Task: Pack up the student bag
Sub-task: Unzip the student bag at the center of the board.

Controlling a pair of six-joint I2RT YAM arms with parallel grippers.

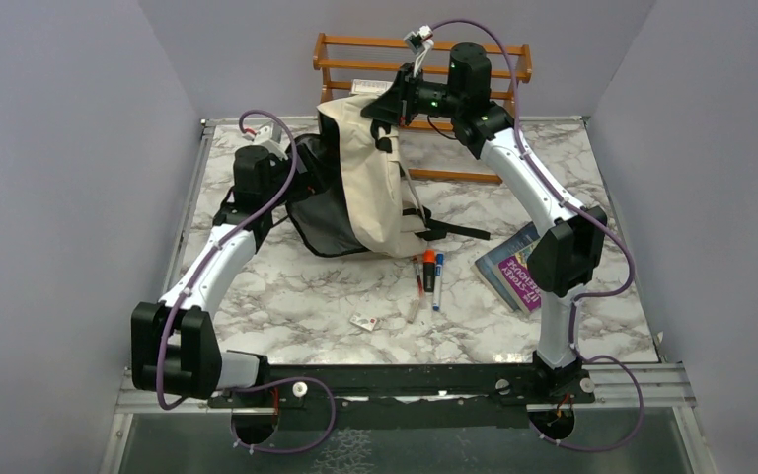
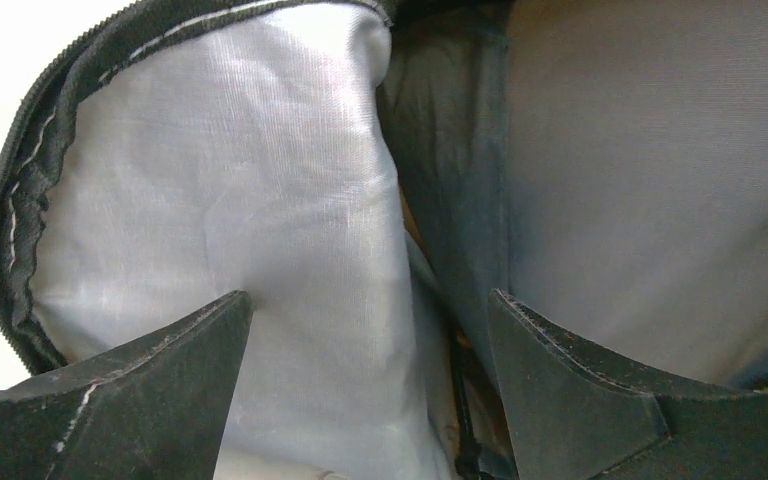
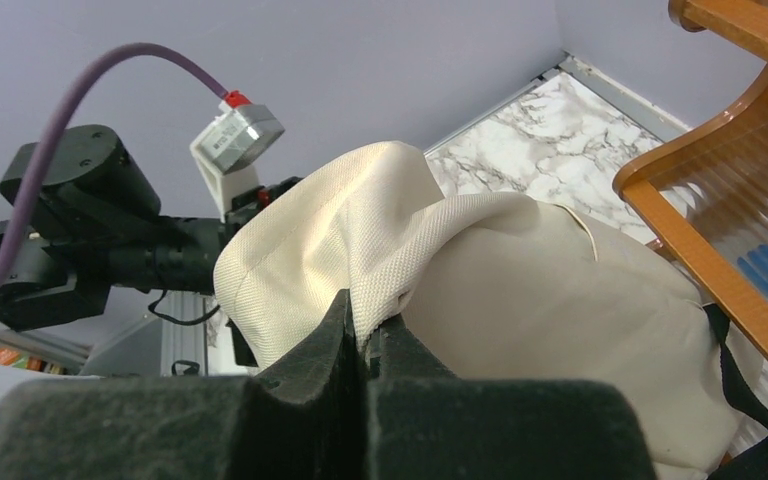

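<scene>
Pinching student bag (image 1: pixel 375 188) fabric: right pincer (image 3: pixel 365 325); left pincer (image 2: pixel 370 300) spread wide inside bag mouth; book (image 1: pixel 506 269) title illegible.

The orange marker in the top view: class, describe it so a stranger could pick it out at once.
Start at the cream student bag in the middle of the marbled table. On its near side lies a short row of pens. The marker is the thick one, orange over black, between a thin red pen and a blue-capped white pen.
</scene>
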